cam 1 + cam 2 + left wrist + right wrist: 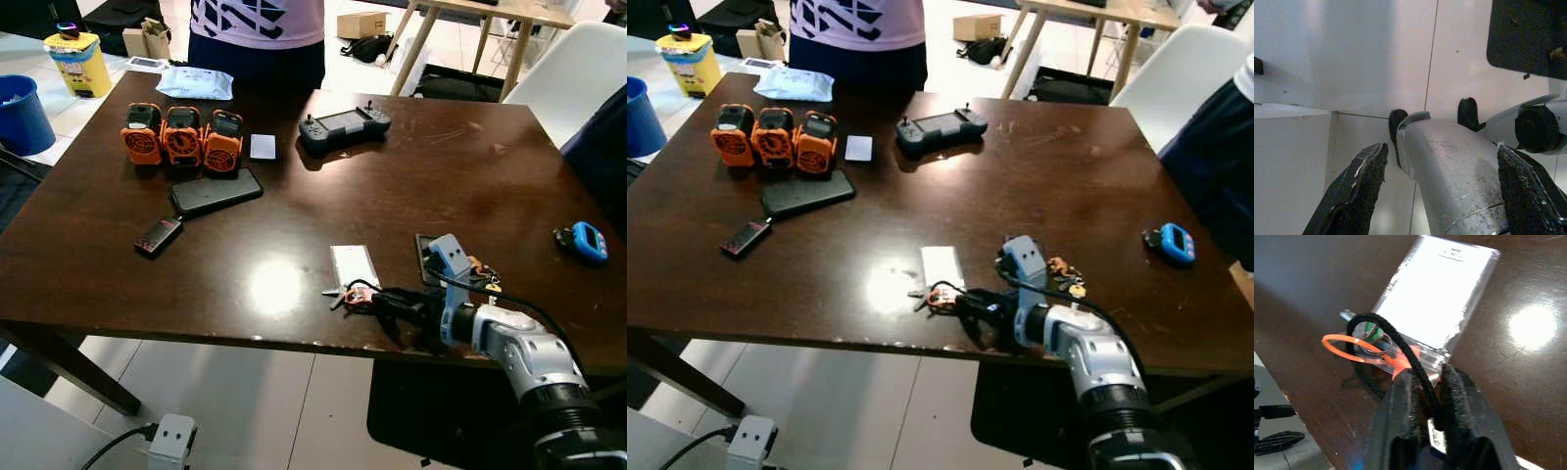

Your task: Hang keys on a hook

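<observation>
The keys [345,292] lie near the front edge of the dark wooden table [294,215]: a black cord loop [1386,333], an orange ring [1347,345] and a metal ring, all joined to a clear card holder [1440,293]. My right gripper [1425,382] reaches in low over the table edge and is shut on the black cord, with the bunch still resting on the wood. In the left eye view the right gripper [387,304] sits just right of the keys. My left gripper [1442,191] hangs open beside my leg, above the tiled floor.
A person [257,29] stands at the far side. On the table are a game controller [344,124], three orange devices [181,137], a phone [216,191], a small remote [158,236], a blue gadget [588,240] and another key bundle [480,272]. A white chair [578,69] is at the right.
</observation>
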`<state>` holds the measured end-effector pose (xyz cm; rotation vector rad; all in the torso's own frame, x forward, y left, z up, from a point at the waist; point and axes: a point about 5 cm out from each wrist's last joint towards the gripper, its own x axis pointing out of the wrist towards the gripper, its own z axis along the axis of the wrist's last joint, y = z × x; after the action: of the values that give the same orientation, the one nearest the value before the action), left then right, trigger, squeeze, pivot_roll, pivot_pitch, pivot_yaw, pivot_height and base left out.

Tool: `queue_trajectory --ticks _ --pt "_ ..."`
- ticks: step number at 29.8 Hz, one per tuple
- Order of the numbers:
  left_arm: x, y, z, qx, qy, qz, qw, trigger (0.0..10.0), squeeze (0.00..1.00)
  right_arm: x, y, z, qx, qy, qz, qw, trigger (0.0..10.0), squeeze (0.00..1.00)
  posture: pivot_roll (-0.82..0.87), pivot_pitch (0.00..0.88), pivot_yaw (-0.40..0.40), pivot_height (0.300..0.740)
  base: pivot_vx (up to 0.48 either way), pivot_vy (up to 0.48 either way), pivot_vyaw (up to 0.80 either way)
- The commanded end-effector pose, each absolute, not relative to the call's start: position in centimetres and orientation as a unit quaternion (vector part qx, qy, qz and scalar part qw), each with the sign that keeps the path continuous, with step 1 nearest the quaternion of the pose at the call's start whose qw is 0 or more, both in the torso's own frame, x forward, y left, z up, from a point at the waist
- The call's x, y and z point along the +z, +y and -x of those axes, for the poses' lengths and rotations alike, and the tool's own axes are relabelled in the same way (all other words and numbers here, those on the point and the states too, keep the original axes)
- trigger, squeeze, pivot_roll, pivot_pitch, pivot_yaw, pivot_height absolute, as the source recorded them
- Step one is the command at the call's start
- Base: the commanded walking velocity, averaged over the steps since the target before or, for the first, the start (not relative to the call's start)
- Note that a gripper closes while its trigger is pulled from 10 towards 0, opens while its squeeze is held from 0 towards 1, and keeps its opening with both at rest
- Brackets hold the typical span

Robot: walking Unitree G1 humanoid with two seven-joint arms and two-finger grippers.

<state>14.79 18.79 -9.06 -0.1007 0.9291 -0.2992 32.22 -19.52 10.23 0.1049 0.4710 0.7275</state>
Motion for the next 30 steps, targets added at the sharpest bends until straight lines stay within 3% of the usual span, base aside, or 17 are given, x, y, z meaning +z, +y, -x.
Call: queue_trajectory --ticks 1,4,5,9,10,11,12,13,22,23,24,30 --pt "-9.8 17.6 -13.2 -0.157 0.474 0.066 0.864 10.0 0.0 9.2 -19.9 -31.8 0.344 0.25 -0.051 0.904 0.0 0.0 0.05 0.048 -0.01 0.74 0.0 0.0 0.0" --pt "-9.8 17.6 -13.2 -0.157 0.474 0.067 0.864 10.0 0.0 9.4 -20.0 -31.8 0.344 0.247 -0.049 0.905 0.0 0.0 0.05 0.05 -0.01 0.74 0.0 0.0 0.0" --pt "-9.8 17.6 -13.2 -0.157 0.473 0.067 0.864 10.0 0.0 9.5 -20.0 -31.8 0.343 0.246 -0.047 0.905 0.7 0.0 0.05 0.05 -0.009 0.74 0.0 0.0 0.0" --pt "-9.8 17.5 -13.2 -0.157 0.473 0.068 0.864 10.0 0.0 9.6 -20.0 -31.8 0.344 0.245 -0.045 0.905 0.7 0.0 0.05 0.05 -0.009 0.74 0.0 0.0 0.0" --pt "-9.8 17.5 -13.2 -0.157 0.474 0.068 0.864 10.0 0.0 9.5 -20.1 -31.8 0.341 0.246 -0.042 0.907 4.5 0.0 0.05 0.051 -0.006 0.74 0.0 0.0 0.0" --pt "-9.8 17.5 -13.2 -0.157 0.474 0.068 0.864 10.0 0.0 9.5 -20.1 -31.8 0.341 0.246 -0.042 0.907 4.5 0.0 0.05 0.051 -0.006 0.74 0.0 0.0 0.0" --pt "-9.8 17.5 -13.1 -0.157 0.474 0.069 0.864 10.0 0.0 9.5 -20.2 -31.8 0.338 0.246 -0.039 0.908 9.2 0.0 0.05 0.051 -0.006 0.74 0.0 0.0 0.0" --pt "-9.9 17.5 -13.1 -0.157 0.474 0.069 0.864 10.0 0.0 9.5 -20.3 -31.8 0.334 0.246 -0.035 0.909 10.0 0.0 0.05 0.052 -0.005 0.74 0.0 0.0 0.0" --pt "-9.8 17.5 -13.2 -0.159 0.473 0.068 0.864 10.0 0.0 9.6 -20.7 -31.9 0.324 0.24 -0.034 0.915 10.0 0.0 0.04 0.052 -0.003 0.74 0.0 0.0 0.0" --pt "-9.8 17.5 -13.3 -0.16 0.472 0.068 0.864 10.0 0.0 10.2 -20.8 -32.0 0.327 0.221 -0.038 0.918 4.7 0.0 0.04 0.052 -0.003 0.74 0.0 0.0 0.0" --pt "-9.8 17.5 -13.3 -0.161 0.471 0.068 0.865 10.0 0.0 10.9 -21.1 -32.0 0.334 0.2 -0.031 0.921 0.0 0.0 0.04 0.054 -0.001 0.74 0.0 0.0 0.0" --pt "-9.7 17.4 -13.4 -0.162 0.471 0.068 0.865 10.0 0.0 12.0 -22.1 -32.0 0.331 0.177 -0.009 0.927 0.0 0.0 0.05 0.056 0.001 0.74 0.0 0.0 0.0"
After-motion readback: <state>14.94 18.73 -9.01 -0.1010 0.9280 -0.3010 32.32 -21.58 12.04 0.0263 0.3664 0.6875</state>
